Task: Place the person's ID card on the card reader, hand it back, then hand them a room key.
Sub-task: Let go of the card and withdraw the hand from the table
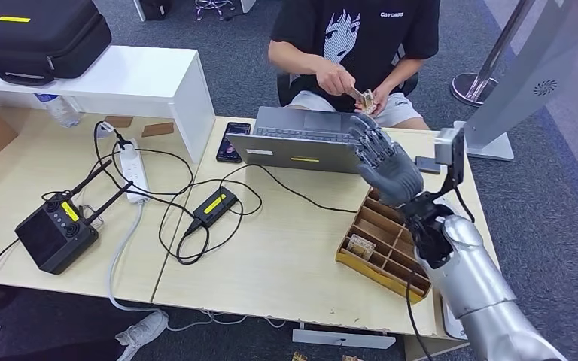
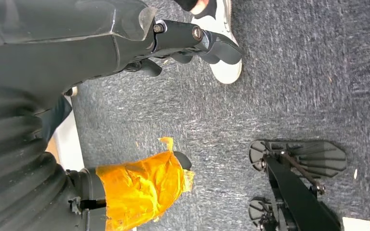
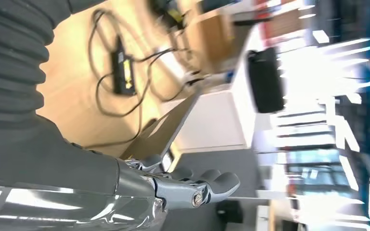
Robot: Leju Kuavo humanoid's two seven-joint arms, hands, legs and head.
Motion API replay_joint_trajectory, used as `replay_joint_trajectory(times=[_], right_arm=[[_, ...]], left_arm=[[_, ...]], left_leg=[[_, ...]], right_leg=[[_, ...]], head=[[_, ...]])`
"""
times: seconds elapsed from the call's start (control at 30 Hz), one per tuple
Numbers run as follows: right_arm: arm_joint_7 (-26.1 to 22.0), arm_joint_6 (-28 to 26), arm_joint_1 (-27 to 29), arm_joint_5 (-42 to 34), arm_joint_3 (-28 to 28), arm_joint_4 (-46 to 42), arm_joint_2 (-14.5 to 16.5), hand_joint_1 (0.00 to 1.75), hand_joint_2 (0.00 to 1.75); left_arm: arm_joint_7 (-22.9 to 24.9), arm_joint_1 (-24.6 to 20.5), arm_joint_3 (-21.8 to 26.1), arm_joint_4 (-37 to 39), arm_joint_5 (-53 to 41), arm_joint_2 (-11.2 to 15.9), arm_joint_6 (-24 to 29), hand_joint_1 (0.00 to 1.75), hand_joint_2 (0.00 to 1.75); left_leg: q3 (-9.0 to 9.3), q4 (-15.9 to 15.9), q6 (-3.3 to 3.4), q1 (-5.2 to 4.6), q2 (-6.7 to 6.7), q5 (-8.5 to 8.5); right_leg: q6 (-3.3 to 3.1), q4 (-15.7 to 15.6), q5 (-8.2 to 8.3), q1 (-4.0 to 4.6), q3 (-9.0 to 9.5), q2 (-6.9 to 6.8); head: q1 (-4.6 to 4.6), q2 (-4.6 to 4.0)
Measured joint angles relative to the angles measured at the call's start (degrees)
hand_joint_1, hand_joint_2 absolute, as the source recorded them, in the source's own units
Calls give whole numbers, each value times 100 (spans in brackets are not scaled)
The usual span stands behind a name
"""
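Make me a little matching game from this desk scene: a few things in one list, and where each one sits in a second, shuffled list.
Things:
1. grey open laptop
2. black smartphone
3. brown wooden compartment tray
4. black zipped carrying case

Places:
A. on top of the white shelf
B. under the robot's raised right hand
C. in front of the seated person in the black T-shirt
D. flat on the table just left of the laptop

Pairs: 1-C, 2-D, 3-B, 4-A
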Motion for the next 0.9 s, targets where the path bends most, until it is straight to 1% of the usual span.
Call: replay_joint_trajectory(times=[0.1,0.2,0.3,0.47,0.63,0.73,0.83,0.9], right_arm=[[-217,21,749,-337,-270,-719,-139,0,175],[-586,-160,1583,-254,-596,-1560,-160,0,175],[-868,-318,2378,-130,-932,-2365,-67,0,175],[-1180,-311,3404,-132,-1445,-3318,206,0,175],[-1585,-233,4199,199,-1820,-4040,542,0,175],[-1740,-359,4553,494,-2004,-4385,748,0,175],[-1832,-753,4786,720,-2207,-4686,965,0,175],[-1914,-1316,4898,1093,-2356,-4865,1113,0,175]], left_arm=[[0,9,84,0,100,-3,54,0,175],[0,17,178,0,206,-12,132,0,175],[0,28,273,0,296,-29,198,0,175],[0,33,407,0,405,-64,270,0,175],[0,34,521,0,496,-98,326,0,175],[-10,33,572,0,541,-116,336,0,175],[-27,33,625,0,573,-127,347,0,175],[-39,33,651,0,580,-140,363,0,175]], left_leg=[[-2,0,-1,0,-4,-4],[-2,-1,-1,0,-6,-11],[-3,-4,-4,1,-9,-15],[-2,-6,-12,2,-8,-24],[-2,-6,-11,2,-5,-26],[-1,-6,-9,1,-3,-27],[0,-6,-9,1,0,-27],[1,-6,-9,1,1,-27]], right_leg=[[1,0,-2,0,0,-2],[-3,0,-7,1,-1,-2],[-10,0,-16,2,-1,-6],[-12,1,-22,2,-3,-5],[-11,1,-24,2,-2,-5],[-11,1,-25,1,-2,-5],[-11,0,-25,1,-4,-3],[-10,0,-25,1,-8,-2]], head=[[1,0],[-1,0],[-1,0],[-1,0],[-1,0],[-1,0],[-1,0],[0,0]])
